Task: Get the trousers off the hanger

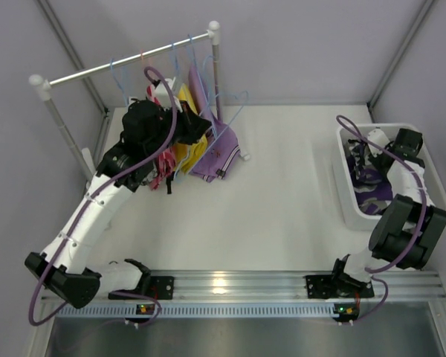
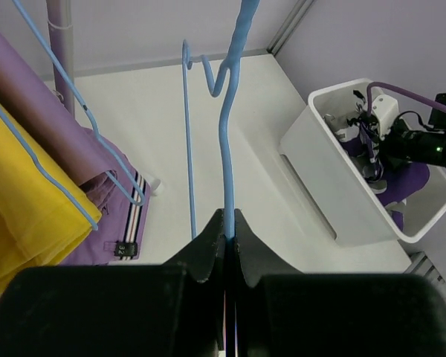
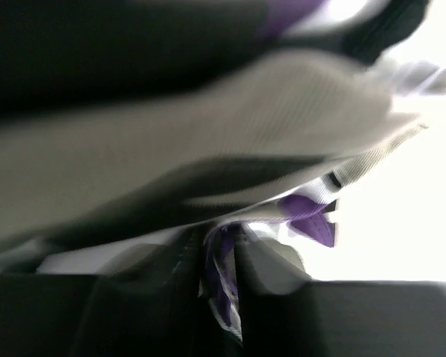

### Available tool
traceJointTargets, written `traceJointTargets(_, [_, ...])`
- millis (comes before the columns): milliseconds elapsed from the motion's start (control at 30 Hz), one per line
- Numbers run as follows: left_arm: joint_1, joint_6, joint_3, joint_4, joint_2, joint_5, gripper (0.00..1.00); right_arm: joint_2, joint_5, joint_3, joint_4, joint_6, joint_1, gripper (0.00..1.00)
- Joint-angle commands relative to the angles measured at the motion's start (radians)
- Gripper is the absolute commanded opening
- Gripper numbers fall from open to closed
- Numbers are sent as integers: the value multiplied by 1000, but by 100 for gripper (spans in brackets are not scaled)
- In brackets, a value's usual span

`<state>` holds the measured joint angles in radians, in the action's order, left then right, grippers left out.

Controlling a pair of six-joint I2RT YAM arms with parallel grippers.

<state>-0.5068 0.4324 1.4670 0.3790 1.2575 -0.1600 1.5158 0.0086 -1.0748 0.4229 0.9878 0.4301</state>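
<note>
**Gripping the hanger at the rack; trousers in the bin**

At the far-left corner of the table, the left gripper is clamped on the light-blue hanger. Its jaws are pinched flat on one thin wire of the frame, with no gap between them. From the wrist view the wire runs up and away from the fingers, out over the white tabletop. Just left of it sit a yellow garment and a pale purple garment with a striped hem. Other blue hanger wires cross both.

The trousers, in purple, white and black camouflage, lie inside the white bin at the table's right side, well apart from the hanger.

The right gripper is down in the bin, near its middle in the overhead view. The right wrist view is badly blurred. Even so, the fingers look slightly open around a fold of purple-and-white cloth, which matches the trousers. More of the same cloth is bunched close above the lens.
</note>
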Motion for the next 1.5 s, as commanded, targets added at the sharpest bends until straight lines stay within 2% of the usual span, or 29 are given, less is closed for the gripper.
traceJointTargets(0, [-10,-104,4,-3,-81,20,0,-5,-44,3,111,-20,-19,28])
traceJointTargets(67, [-9,-127,9,18,-95,22,0,-31,-74,-65,134,-61,-19,52])
traceJointTargets(100, [-9,-151,13,26,-113,27,0,-38,-82,-91,163,-72,-19,81])
traceJointTargets(133, [-10,-164,19,37,-124,34,0,-45,-100,-144,178,-93,-17,95])
traceJointTargets(167, [-10,-178,19,37,-135,39,0,-52,-108,-175,192,-103,-17,99])
traceJointTargets(533, [76,-305,27,72,-297,27,0,-114,-245,-545,286,-271,-10,100])
traceJointTargets(733, [221,-287,61,130,-385,76,0,-138,-332,-700,326,-386,-14,100])
traceJointTargets(833, [309,-225,3,155,-469,112,0,-134,-351,-757,372,-414,-53,99])
traceJointTargets(1067, [425,-165,-114,259,-664,111,0,-138,-332,-757,387,-431,-149,99])
traceJointTargets(1133, [439,-169,-123,294,-685,141,0,-140,-325,-751,384,-442,-178,99])
traceJointTargets(1167, [451,-176,-134,322,-699,202,0,-140,-320,-751,382,-445,-191,99])
traceJointTargets(1233, [461,-182,-143,342,-698,273,0,-134,-302,-757,382,-456,-226,100])
traceJointTargets(1267, [476,-166,-146,354,-687,374,0,-131,-294,-760,379,-457,-240,100])
traceJointTargets(1300, [482,-156,-149,385,-679,402,0,-128,-289,-772,381,-465,-251,100])
traceJointTargets(1467, [484,-178,-151,400,-574,378,0,-123,-280,-780,386,-489,-298,99])
